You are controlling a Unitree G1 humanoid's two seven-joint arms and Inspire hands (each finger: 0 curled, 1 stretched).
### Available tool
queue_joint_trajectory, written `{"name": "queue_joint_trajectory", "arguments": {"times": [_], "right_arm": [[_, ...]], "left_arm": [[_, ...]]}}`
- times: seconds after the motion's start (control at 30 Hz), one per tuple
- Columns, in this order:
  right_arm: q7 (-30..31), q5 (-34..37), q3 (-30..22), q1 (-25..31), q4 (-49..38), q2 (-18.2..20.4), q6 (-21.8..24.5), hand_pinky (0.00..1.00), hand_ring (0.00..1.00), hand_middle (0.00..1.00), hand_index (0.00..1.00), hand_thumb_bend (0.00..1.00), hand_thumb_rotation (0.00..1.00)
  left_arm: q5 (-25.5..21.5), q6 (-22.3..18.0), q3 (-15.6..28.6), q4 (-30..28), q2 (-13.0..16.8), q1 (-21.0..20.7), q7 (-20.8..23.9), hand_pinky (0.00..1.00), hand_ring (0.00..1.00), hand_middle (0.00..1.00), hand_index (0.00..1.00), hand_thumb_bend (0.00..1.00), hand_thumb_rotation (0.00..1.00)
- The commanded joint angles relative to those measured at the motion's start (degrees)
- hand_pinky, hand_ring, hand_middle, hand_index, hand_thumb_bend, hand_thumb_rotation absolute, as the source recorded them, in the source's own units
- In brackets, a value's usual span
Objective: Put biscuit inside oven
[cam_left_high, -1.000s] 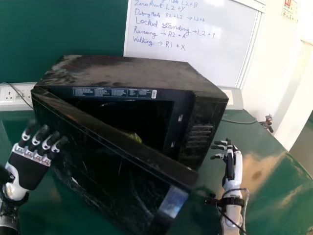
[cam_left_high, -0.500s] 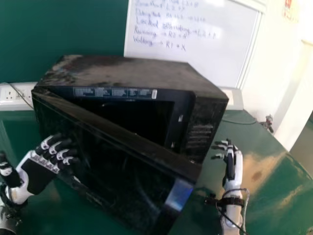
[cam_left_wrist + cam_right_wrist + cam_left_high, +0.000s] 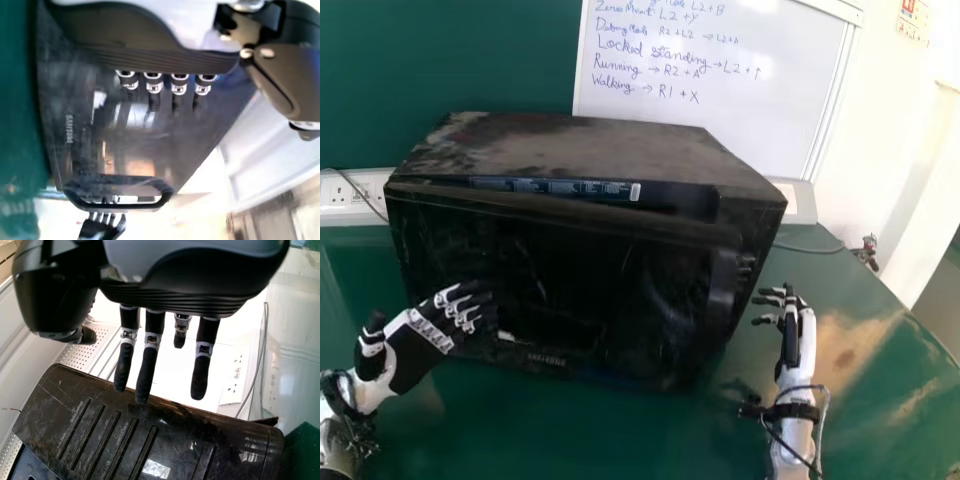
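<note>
The black oven (image 3: pixel 580 145) stands on the table, its door (image 3: pixel 560 280) nearly closed, with a narrow gap along the top and right. Behind the door the oven's inside is hidden. At the door's lower left is my left hand (image 3: pixel 415 340), its fingers extended against or close to the front. Seen from the left wrist, the left hand (image 3: pixel 155 55) has straight fingers over the door (image 3: pixel 130 145). To the right of the oven, my right hand (image 3: pixel 792 325) is held with relaxed fingers; in the right wrist view the right hand (image 3: pixel 150 355) has them straight near a black casing (image 3: pixel 165 440).
Behind the oven are a whiteboard (image 3: pixel 710 90) and a green wall (image 3: pixel 440 60). A socket strip (image 3: pixel 350 197) is at the left, with a cable. The green table (image 3: pixel 870 370) extends right of my right hand.
The door has swung in toward the oven body, covering the inside and a yellow-green thing seen there earlier. My left hand has moved right along with it. My right hand has stayed still.
</note>
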Motion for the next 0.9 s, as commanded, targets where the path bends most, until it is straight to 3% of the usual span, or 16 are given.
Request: {"name": "queue_joint_trajectory", "arguments": {"times": [0.0, 0.07, 0.13, 0.27, 0.33, 0.47, 0.57, 0.87], "right_arm": [[-0.2, -0.3, 0.1, 3.2, 1.8, 2.7, 0.2, 0.33, 0.37, 0.45, 0.5, 0.5, 0.17], [-0.3, -0.3, 0.0, 3.2, 1.8, 2.8, 0.3, 0.34, 0.37, 0.45, 0.5, 0.5, 0.17], [-0.3, -0.3, 0.1, 3.2, 1.8, 2.7, 0.4, 0.34, 0.37, 0.45, 0.5, 0.5, 0.17], [-1.1, -1.0, 0.3, 3.3, 1.7, 2.6, 0.4, 0.34, 0.37, 0.45, 0.5, 0.5, 0.17], [-1.0, -0.9, 0.3, 3.3, 1.7, 2.6, 0.3, 0.34, 0.37, 0.45, 0.5, 0.5, 0.17], [-0.9, -0.9, 0.3, 3.4, 1.7, 2.6, 0.3, 0.34, 0.37, 0.45, 0.5, 0.5, 0.17], [-0.3, -0.5, 0.0, 3.4, 1.7, 2.7, 0.3, 0.34, 0.37, 0.45, 0.5, 0.5, 0.17], [0.1, -0.4, -0.1, 3.4, 1.6, 2.7, 0.5, 0.34, 0.37, 0.45, 0.5, 0.5, 0.17]], "left_arm": [[0.7, 1.6, -0.6, -0.4, -0.6, 0.1, 2.4, 0.51, 0.91, 0.94, 0.91, 0.0, 0.0], [0.2, 3.9, -0.9, -1.1, -1.4, 0.2, 4.3, 0.55, 0.93, 0.97, 0.94, 0.0, 0.0], [0.1, 5.7, -1.2, -2.7, -2.3, 0.7, 7.1, 0.65, 0.98, 0.99, 0.98, 0.0, 0.0], [0.9, 6.8, -1.4, -6.5, -4.8, 2.1, 13.8, 0.63, 1.0, 1.0, 1.0, 0.0, 0.0], [1.5, 7.5, -1.8, -7.9, -5.7, 2.7, 16.5, 0.72, 1.0, 1.0, 1.0, 0.0, 0.0], [2.1, 9.4, -2.5, -11.4, -6.8, 4.2, 21.5, 0.88, 1.0, 1.0, 1.0, 0.18, 0.0], [1.2, 10.7, -2.6, -12.3, -6.9, 4.5, 21.6, 0.98, 1.0, 1.0, 1.0, 0.22, 0.0], [0.7, 10.8, -2.1, -11.0, -6.5, 4.1, 20.4, 1.0, 1.0, 1.0, 1.0, 0.35, 0.0]]}}
